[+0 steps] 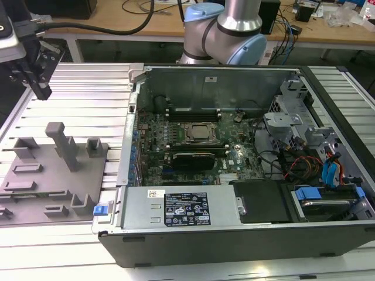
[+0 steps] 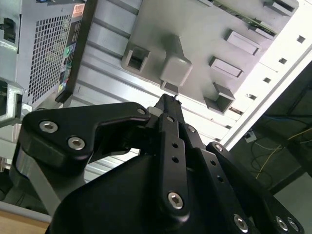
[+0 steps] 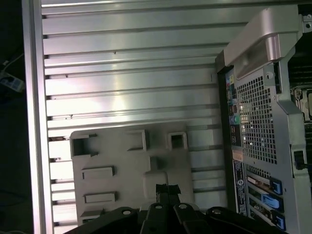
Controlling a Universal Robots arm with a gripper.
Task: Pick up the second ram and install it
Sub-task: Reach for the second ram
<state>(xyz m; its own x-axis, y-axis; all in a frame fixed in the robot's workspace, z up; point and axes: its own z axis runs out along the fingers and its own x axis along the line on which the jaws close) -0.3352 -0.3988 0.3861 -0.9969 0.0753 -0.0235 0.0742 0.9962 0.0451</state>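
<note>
- Gripper (image 2: 168, 99): black fingers drawn together tip to tip, with nothing seen between them. It hangs above the grey fixture, tips just over its tall post (image 2: 174, 68).
- Grey fixture (image 1: 35, 184): slotted tray lying on the ribbed aluminium table (image 1: 88, 99), at the exterior view's left.
- Second ram (image 2: 243, 17): thin dark-green strip across the front part of the fixture, apart from the gripper.
- Computer case (image 1: 193, 234): open, just beside the fixture. Inside are the silver CPU socket (image 1: 199, 132) and a black card (image 1: 193, 158).
</note>
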